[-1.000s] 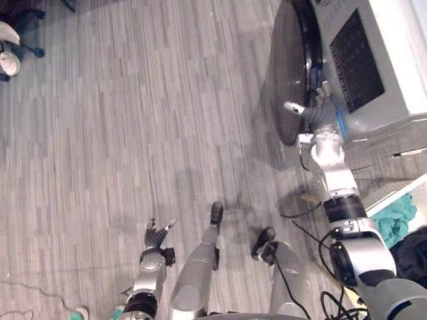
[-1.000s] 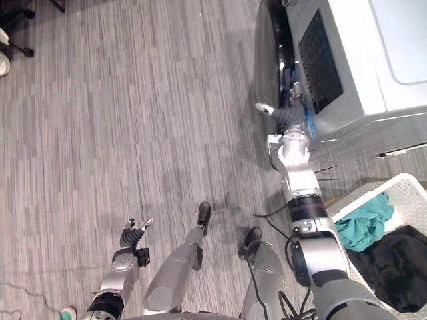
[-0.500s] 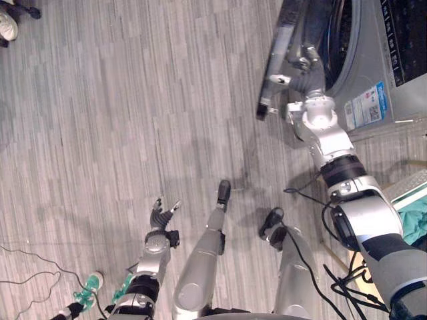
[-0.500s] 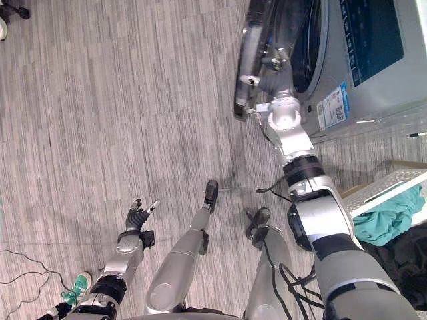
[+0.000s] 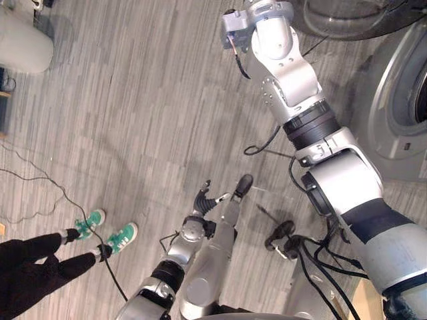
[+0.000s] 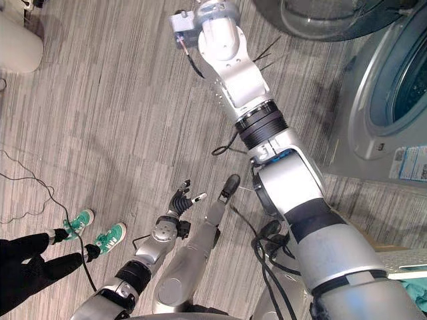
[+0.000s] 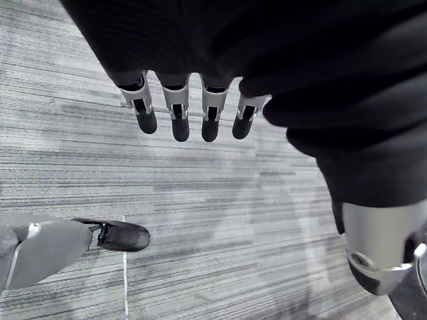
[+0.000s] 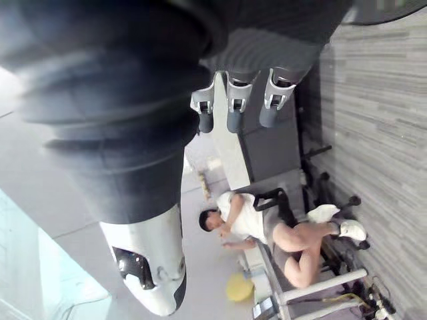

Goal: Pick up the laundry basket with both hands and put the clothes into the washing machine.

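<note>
The washing machine stands at the right with its round opening uncovered. Its glass door is swung wide open at the top of the eye views. My right arm reaches up past the door's edge. In the right wrist view the right hand has relaxed fingers with nothing in them. Low by my side, the left hand hangs over the grey floor with fingers straight and nothing held. A sliver of teal cloth at a white basket's rim peeks in at the lower right corner.
A person's dark legs in green shoes stand at the lower left, with thin cables on the floor nearby. A white rounded object sits at the upper left. In the right wrist view a person sits on a chair.
The camera has swung round. The machine's door has gone from half open to wide open, and my right arm has lifted up and away from the opening. The left hand stays low.
</note>
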{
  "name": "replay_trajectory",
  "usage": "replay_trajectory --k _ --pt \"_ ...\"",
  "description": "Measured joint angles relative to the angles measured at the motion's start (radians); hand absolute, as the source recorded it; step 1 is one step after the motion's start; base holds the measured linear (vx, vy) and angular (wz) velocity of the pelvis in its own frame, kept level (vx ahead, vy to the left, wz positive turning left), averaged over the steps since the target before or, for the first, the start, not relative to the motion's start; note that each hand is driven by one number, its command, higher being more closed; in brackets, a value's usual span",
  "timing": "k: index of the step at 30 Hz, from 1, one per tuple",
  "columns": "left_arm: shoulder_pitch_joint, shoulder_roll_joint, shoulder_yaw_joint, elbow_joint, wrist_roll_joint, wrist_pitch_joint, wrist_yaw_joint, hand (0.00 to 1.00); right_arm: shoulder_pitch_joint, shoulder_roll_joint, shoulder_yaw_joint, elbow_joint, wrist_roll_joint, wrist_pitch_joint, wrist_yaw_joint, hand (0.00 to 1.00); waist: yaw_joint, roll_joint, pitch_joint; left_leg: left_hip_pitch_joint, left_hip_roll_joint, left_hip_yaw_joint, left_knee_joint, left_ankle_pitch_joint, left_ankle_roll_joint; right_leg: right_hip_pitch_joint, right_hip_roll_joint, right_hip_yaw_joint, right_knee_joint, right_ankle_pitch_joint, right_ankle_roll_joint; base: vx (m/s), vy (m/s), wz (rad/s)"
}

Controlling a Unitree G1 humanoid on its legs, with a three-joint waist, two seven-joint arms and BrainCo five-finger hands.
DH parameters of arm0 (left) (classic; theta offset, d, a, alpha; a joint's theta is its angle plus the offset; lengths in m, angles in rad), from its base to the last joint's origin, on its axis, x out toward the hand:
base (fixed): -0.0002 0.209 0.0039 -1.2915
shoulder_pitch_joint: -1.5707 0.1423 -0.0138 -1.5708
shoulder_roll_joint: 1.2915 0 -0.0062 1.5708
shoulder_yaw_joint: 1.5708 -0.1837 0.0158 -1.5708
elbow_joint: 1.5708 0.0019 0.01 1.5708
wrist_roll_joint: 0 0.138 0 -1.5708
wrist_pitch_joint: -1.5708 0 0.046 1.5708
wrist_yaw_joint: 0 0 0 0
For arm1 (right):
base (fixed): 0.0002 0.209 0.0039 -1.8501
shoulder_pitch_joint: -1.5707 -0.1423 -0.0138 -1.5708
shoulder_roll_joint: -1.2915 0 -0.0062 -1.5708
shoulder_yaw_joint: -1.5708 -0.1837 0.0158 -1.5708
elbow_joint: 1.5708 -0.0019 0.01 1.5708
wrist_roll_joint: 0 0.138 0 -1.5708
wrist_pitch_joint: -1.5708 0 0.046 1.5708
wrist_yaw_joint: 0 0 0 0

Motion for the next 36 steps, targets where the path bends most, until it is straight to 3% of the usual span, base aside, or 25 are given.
replay_trajectory --k 4,8,11,15,22,27,31,36 --pt "-0.062 0.024 0.067 0.002 0.000 0.008 0.021 0.00 0.261 -0.004 -0.042 -0.110 -0.031 0.015 -0.001 0.00 -0.079 0.001 0.024 0.014 0.016 0.102 0.000 0.000 0.000 -0.029 0.037 0.126 -0.063 0.074 0.022 -0.02 0.048 -0.97" --pt "-0.118 0.074 0.161 0.004 -0.007 0.022 0.045 0.00 0.549 0.023 -0.037 -0.205 -0.067 0.029 0.037 0.00 -0.151 -0.026 0.055 0.072 0.042 0.195 -0.002 -0.002 0.002 -0.007 0.082 0.231 -0.130 0.134 0.026 -0.03 -0.015 -0.90" --pt "-0.172 0.123 0.170 0.021 -0.019 0.029 0.045 0.00 0.696 0.037 -0.003 -0.261 -0.111 0.035 0.084 0.00 -0.185 -0.031 0.058 0.094 0.071 0.238 -0.002 -0.050 0.048 0.006 0.121 0.250 -0.162 0.157 0.025 -0.04 -0.016 -0.55" --pt "-0.355 0.200 0.174 0.083 -0.071 0.043 0.044 0.00 0.885 0.068 0.008 -0.289 -0.161 0.050 0.155 0.00 -0.230 -0.055 0.073 0.091 0.087 0.297 -0.003 -0.121 0.029 -0.003 0.132 0.285 -0.205 0.191 0.030 -0.02 0.006 -0.31" --pt "-0.614 0.374 0.224 0.069 -0.103 0.043 0.045 0.00 1.198 0.146 -0.032 -0.523 -0.203 0.053 0.188 0.00 -0.265 -0.097 0.096 0.070 0.074 0.435 -0.001 -0.088 0.061 -0.060 0.116 0.356 -0.191 0.190 0.047 0.10 0.027 -0.24" --pt "-0.615 0.416 0.265 0.051 -0.091 0.044 0.044 0.00 1.265 0.171 -0.066 -0.678 -0.210 0.019 0.186 0.00 -0.275 -0.141 0.105 0.073 0.082 0.523 -0.001 -0.092 0.063 -0.074 0.130 0.391 -0.197 0.190 0.046 0.06 -0.027 -0.24" --pt "-0.636 0.471 0.343 0.054 -0.057 0.072 0.047 0.00 1.276 0.169 -0.115 -0.780 -0.219 -0.010 0.177 0.00 -0.287 -0.173 0.112 0.033 0.109 0.597 0.011 -0.118 0.092 -0.113 0.165 0.431 -0.246 0.227 0.047 0.02 -0.004 -0.44" --pt "-0.734 0.493 0.362 0.056 0.032 0.105 0.054 0.00 1.339 0.157 -0.137 -0.864 -0.220 -0.024 0.159 0.00 -0.286 -0.185 0.117 -0.008 0.126 0.605 0.028 -0.119 0.093 -0.125 0.179 0.427 -0.286 0.252 0.045 0.01 0.001 -0.07"
